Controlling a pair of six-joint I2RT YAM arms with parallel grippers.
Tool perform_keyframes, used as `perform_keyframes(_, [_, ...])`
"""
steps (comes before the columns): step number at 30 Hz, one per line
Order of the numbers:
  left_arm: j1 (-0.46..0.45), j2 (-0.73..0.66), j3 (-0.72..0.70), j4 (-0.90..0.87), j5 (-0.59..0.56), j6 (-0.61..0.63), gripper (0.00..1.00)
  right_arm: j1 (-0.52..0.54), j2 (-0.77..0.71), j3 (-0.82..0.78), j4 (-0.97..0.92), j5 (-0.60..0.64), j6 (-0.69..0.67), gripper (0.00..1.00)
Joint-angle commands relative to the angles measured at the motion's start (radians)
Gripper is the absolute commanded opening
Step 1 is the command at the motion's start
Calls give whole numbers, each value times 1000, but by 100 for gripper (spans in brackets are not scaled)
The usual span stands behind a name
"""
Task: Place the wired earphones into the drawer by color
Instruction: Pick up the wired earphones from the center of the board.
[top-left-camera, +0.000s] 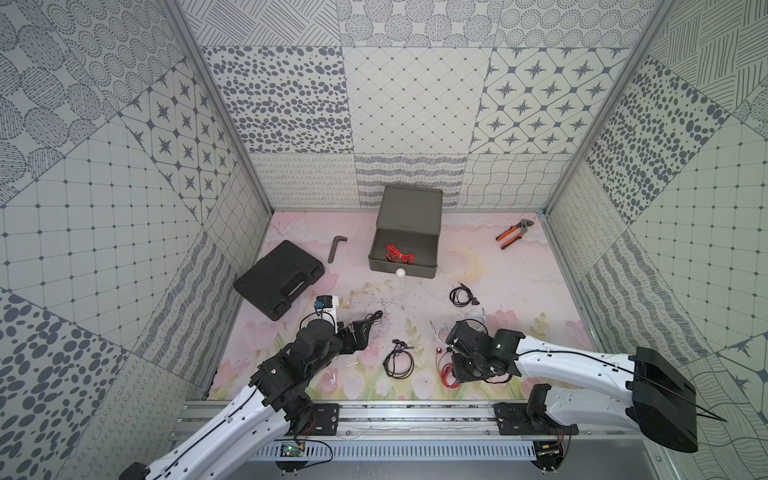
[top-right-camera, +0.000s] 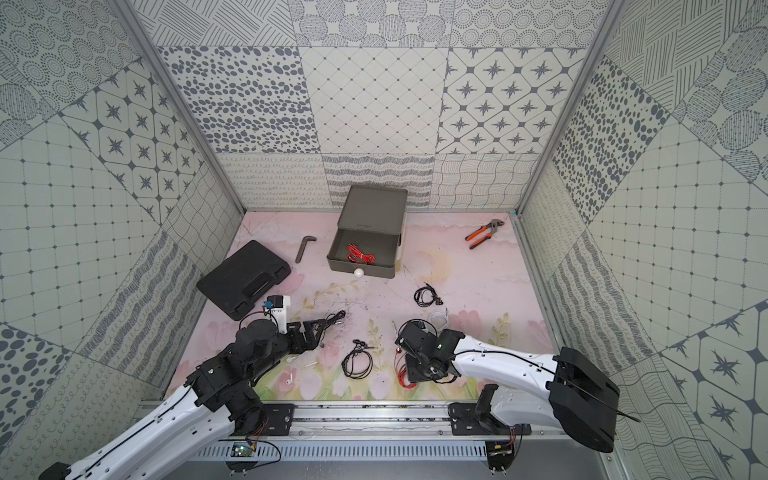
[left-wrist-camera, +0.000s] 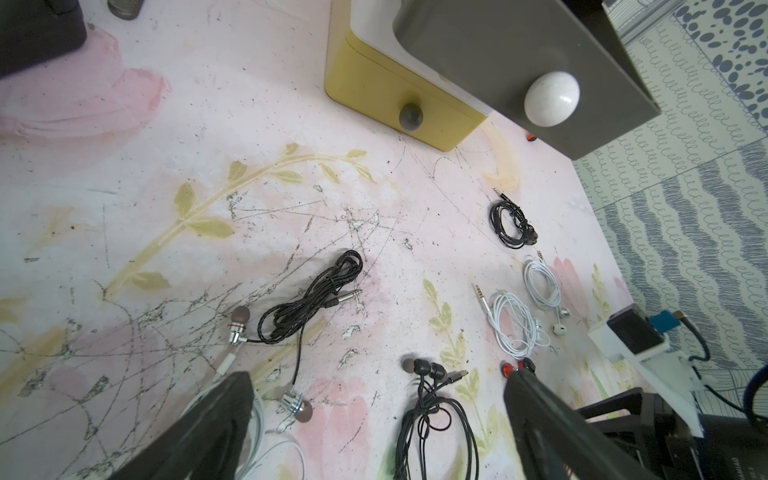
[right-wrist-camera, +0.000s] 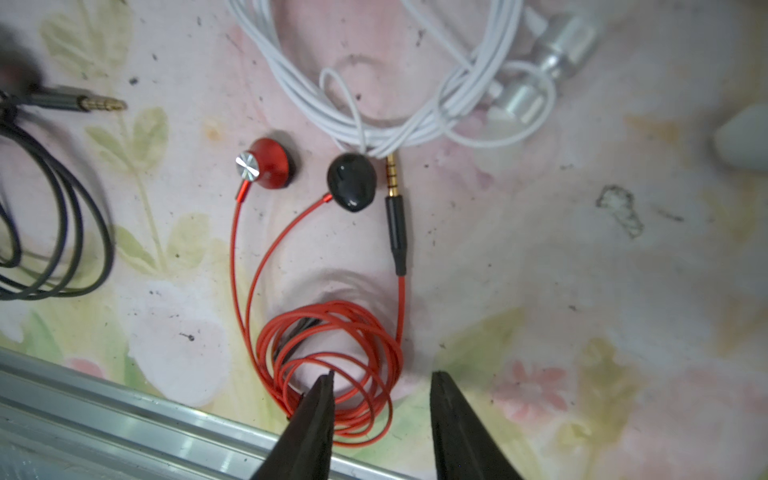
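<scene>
Bright, even light; soft shadows, wide-angle edge distortion, blurred wrist-view corners.

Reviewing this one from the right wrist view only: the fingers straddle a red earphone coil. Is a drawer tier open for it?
Observer: Yes, the dark grey top tier of the drawer is pulled out, in both top views.
Operator: Anything inside?
Observer: One bundle of red earphones.
Operator: What about the left gripper?
Observer: The left gripper is open and empty, with black earphones lying ahead of it.
</scene>
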Motion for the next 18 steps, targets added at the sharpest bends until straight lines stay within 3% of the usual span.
perform_keyframes(1, [2,-2,1,29,-5,-4,99,7,18,-10,41,4,7,36])
perform_keyframes(8, [2,8,19,34,-14,16,99,8,45,-24,59,-3,7,30])
perform_keyframes(18, [4,28,22,42,-9,9,99,8,59,-42,65,5,22,29])
